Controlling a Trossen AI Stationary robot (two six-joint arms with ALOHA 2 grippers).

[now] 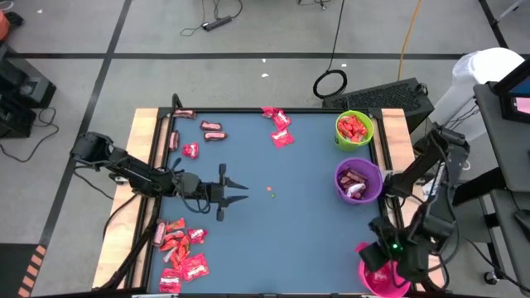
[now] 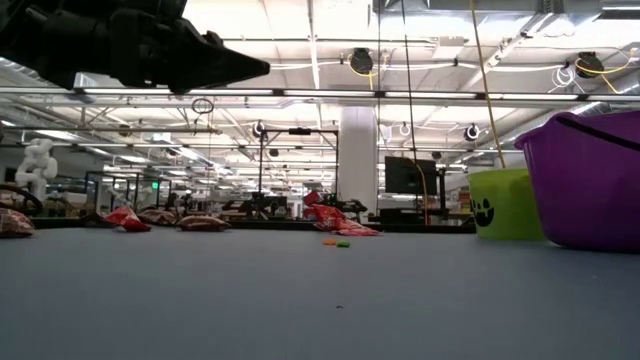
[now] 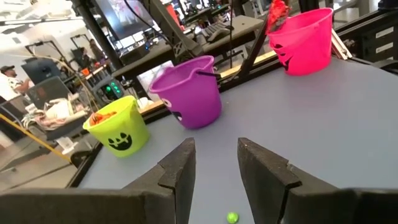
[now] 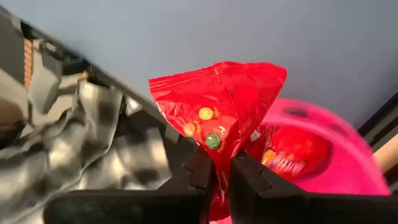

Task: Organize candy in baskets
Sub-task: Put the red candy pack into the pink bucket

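**Right tool pinches a red candy packet above the pink basket; left tool hangs empty mid-tabletop**

The right tool [image 4: 214, 171] is clamped on a red candy packet [image 4: 217, 106], its two fingers pressed together on the packet's lower edge so the wrapper fans out beyond the tips. Directly past the packet sits the pink basket [image 4: 329, 162], with more red candy [image 4: 289, 152] already inside. In the high view this tool [image 1: 377, 257] is at the near right corner of the tabletop [image 1: 298, 215], over that pink basket [image 1: 389, 283].

The left tool [image 3: 214, 168] hovers above the blue tabletop with its fingers partly apart and nothing between them. Ahead of its fingertips stand all three baskets in a row: the lime green basket [image 3: 118, 127], the purple basket [image 3: 189, 90] and the pink one [image 3: 301, 40]. A tiny green dot [image 3: 232, 217] lies on the tabletop just under the fingers.

From above, the left tool [image 1: 240, 193] points toward the purple basket [image 1: 358, 180], which holds dark-wrapped candy; the green basket [image 1: 354, 128] beside it holds red candy. A heap of red packets [image 1: 178, 248] lies to the near side of the left arm, and scattered packets [image 1: 214, 131] lie on its far side, with another small cluster [image 1: 279, 126] farther along the back edge.
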